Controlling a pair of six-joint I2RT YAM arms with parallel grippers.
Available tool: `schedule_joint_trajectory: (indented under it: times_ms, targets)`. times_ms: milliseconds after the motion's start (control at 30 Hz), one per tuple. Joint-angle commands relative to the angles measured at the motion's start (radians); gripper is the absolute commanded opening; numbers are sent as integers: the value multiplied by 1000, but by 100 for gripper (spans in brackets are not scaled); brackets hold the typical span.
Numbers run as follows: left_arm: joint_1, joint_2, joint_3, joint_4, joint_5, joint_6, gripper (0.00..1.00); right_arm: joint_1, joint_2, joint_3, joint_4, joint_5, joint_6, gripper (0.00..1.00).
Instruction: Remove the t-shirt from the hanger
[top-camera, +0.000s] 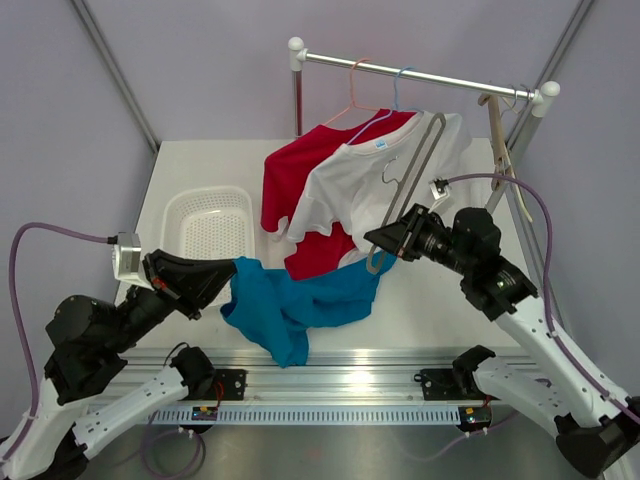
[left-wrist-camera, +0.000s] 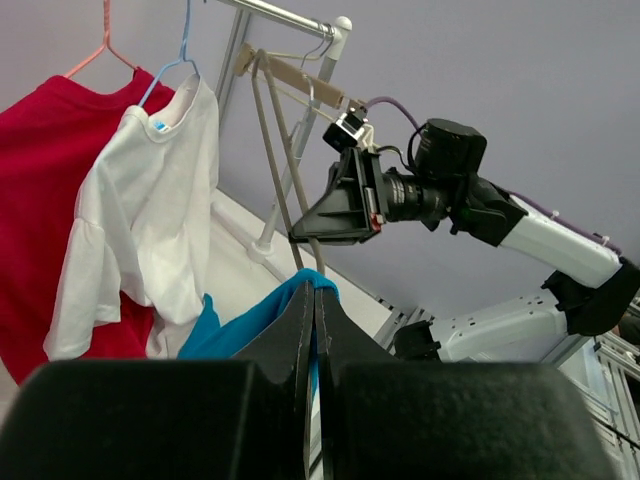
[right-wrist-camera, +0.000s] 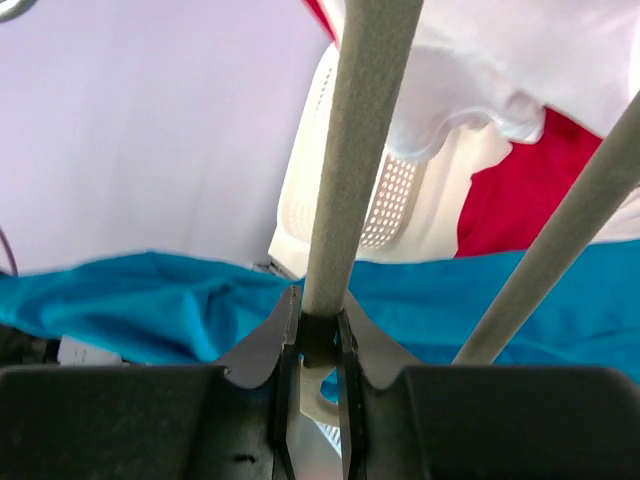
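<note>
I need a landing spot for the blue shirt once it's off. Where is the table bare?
Bare table lies right of the blue t-shirt, up to the right arm, and behind the white basket at far left. The basket looks empty too. Crowded: the centre, under the red shirt and white shirt, where the right pincer grips the grey hanger.

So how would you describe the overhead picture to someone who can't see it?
Over a white table, the left gripper pinches a blue shirt and the right gripper clamps a grey hanger. Behind, a red shirt and a white shirt hang from a rail, beside a basket.
</note>
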Motion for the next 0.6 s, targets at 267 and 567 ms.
schedule_joint_trajectory:
  times_ms: [267, 567]
  targets:
    - [1, -55, -112, -20, -10, 56, 0, -264, 201, 124, 312, -238, 97, 0]
    - [1, -70, -115, -60, -141, 80, 0, -428, 316, 193, 495, -329, 206, 0]
